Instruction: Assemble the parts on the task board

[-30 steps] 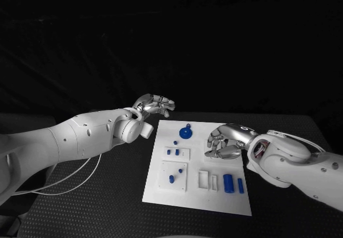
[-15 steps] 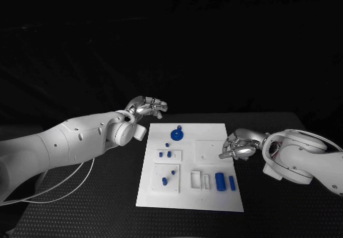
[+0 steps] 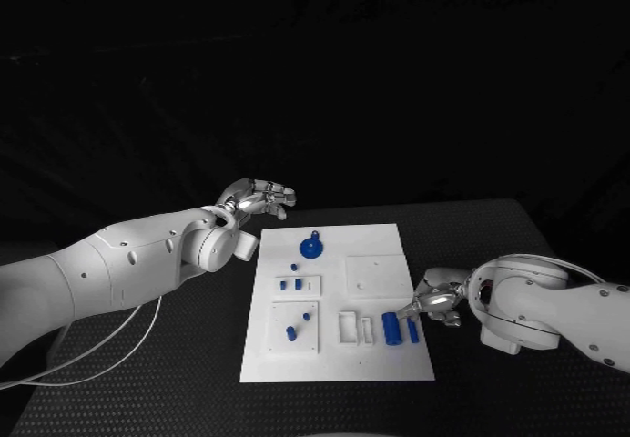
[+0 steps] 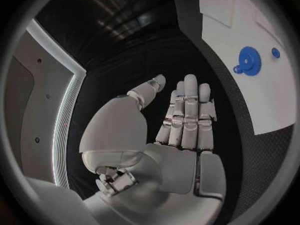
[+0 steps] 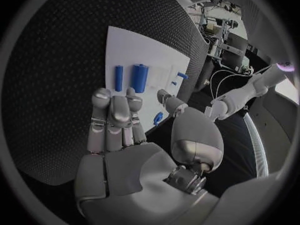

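Beside task board [image 3: 374,364], right hand [image 3: 434,305] spread, empty

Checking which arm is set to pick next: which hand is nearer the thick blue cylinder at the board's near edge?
Right. The right hand hovers just beside the thick blue cylinder, at the task board's right edge. The left hand is off the board's far left corner, well away.
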